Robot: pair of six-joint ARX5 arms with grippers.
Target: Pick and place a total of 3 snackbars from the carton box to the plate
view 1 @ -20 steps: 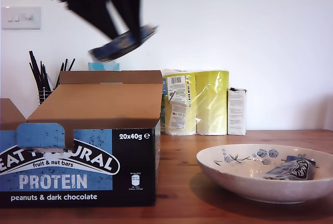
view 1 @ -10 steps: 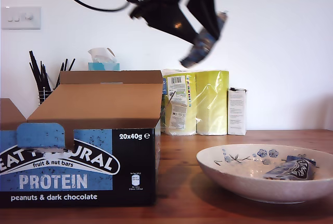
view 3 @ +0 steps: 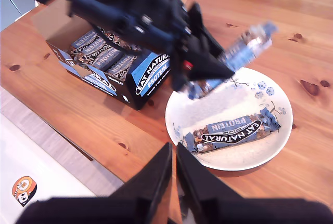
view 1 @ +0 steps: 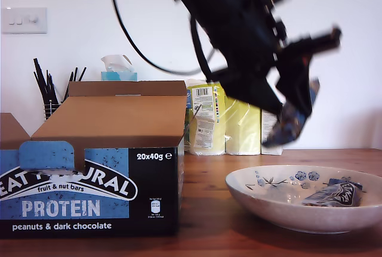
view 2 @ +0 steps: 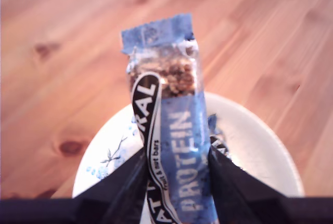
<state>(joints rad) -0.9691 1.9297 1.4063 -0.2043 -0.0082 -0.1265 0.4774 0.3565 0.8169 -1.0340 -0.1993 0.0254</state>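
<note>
One snackbar [view 3: 229, 133] lies flat in the plate [view 3: 278, 130], under my first gripper [view 2: 176, 182]. Several more bars [view 3: 101, 52] sit packed in rows inside the carton box [view 3: 151, 76], flaps open, well off to the side of that gripper, toward the exterior view's left. My first gripper is clamped on a second snackbar [view 2: 171, 130], one black finger [view 2: 122, 187] pressed on each long edge of the wrapper; bar sticks out past the fingertips, tilted, in the air above the plate, not touching it. In the exterior view that held bar [view 1: 292, 117] hangs over the plate's [view 1: 250, 194] rim. My second gripper [view 3: 173, 169] hangs above the table's near edge [view 3: 78, 125], jaws almost together with a thin gap, nothing between them.
</note>
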